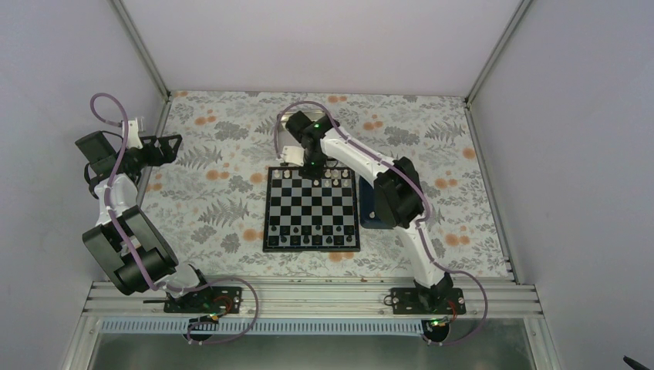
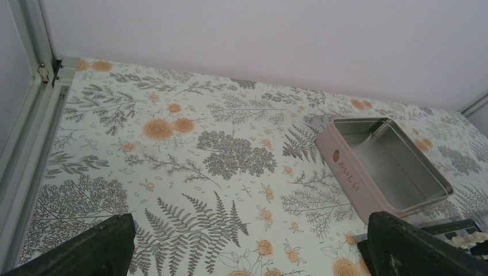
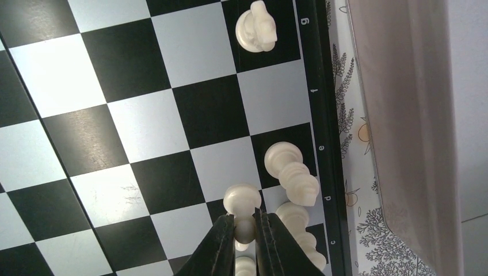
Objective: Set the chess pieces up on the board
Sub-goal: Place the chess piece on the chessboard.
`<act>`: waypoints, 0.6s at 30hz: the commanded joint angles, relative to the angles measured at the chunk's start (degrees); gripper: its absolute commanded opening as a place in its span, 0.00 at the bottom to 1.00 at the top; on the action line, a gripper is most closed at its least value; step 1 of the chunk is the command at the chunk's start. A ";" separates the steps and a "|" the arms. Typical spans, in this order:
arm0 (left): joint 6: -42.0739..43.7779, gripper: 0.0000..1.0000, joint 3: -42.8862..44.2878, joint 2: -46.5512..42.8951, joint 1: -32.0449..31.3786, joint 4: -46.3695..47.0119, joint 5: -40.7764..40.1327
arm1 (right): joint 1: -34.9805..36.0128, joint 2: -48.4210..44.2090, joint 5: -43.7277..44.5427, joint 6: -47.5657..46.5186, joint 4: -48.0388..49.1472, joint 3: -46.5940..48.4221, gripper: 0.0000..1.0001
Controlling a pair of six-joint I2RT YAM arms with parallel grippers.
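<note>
Right gripper [image 3: 244, 223]: dark tapered fingers clamped on a round-headed cream pawn [image 3: 241, 199] over the glossy chequered board [image 3: 144, 132]. Ribbed, turned cream chess pieces [image 3: 292, 172] just right of fingertips, knight [image 3: 256, 27] farther ahead. Left gripper [image 2: 251, 230]: fingers wide apart above matte floral cloth [image 2: 190, 149]; shiny rectangular pink-walled tin [image 2: 391, 167] beyond its right finger.

Overhead, the chess pieces [image 1: 328, 175] on the board [image 1: 311, 212] are too small to tell apart. The right arm [image 1: 351, 154] covers part of the far row, most of the tin [image 1: 287, 123] at upper centre and some of the blue tray [image 1: 367, 223]. The right fingers [image 3: 216, 250] don't hide the base of the white piece [image 3: 241, 198] they pinch. The left wrist view cuts the board to a sliver, lower right.
</note>
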 commanded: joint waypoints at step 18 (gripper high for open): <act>0.08 1.00 -0.06 -0.38 0.62 1.03 0.98 | 1.12 3.22 -1.07 -0.67 1.96 -0.59 0.12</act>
